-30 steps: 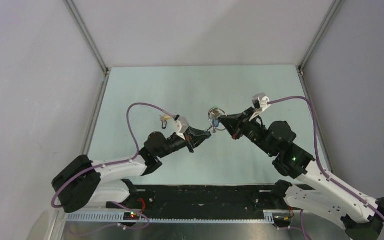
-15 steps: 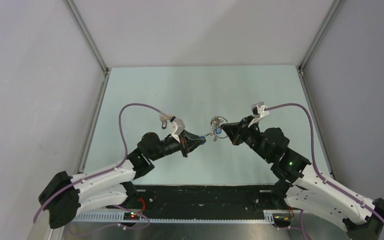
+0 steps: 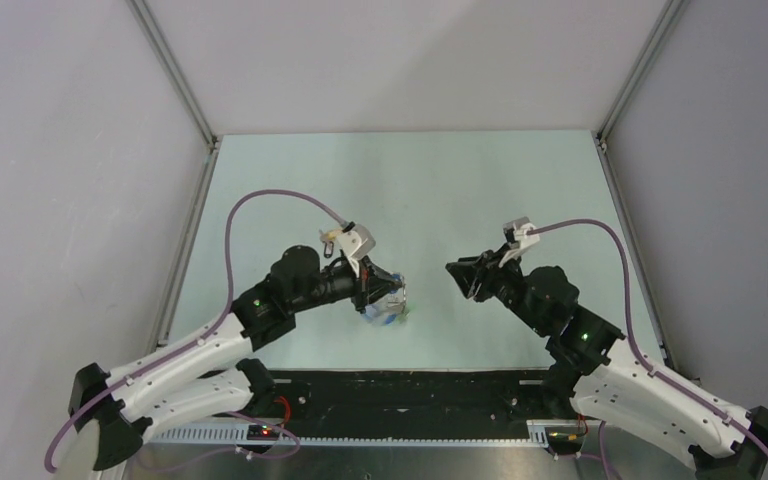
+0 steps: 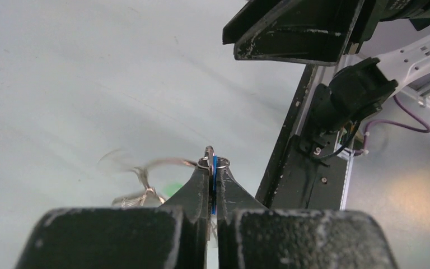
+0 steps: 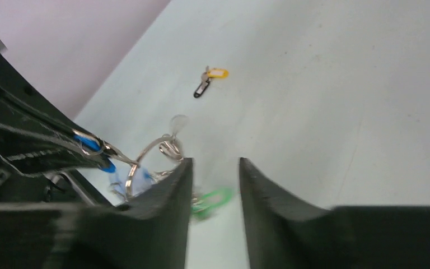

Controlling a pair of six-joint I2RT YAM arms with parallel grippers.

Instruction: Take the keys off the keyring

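Keys [image 3: 385, 312] hang pinched in the left tool [image 4: 213, 166].

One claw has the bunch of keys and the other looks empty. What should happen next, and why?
Probably the right gripper should move in and close on the keyring. Its jaws stand open and empty, apart from it, while the left gripper pinches a blue key. The keyring hangs blurred, so waiting for it to settle seems wise.
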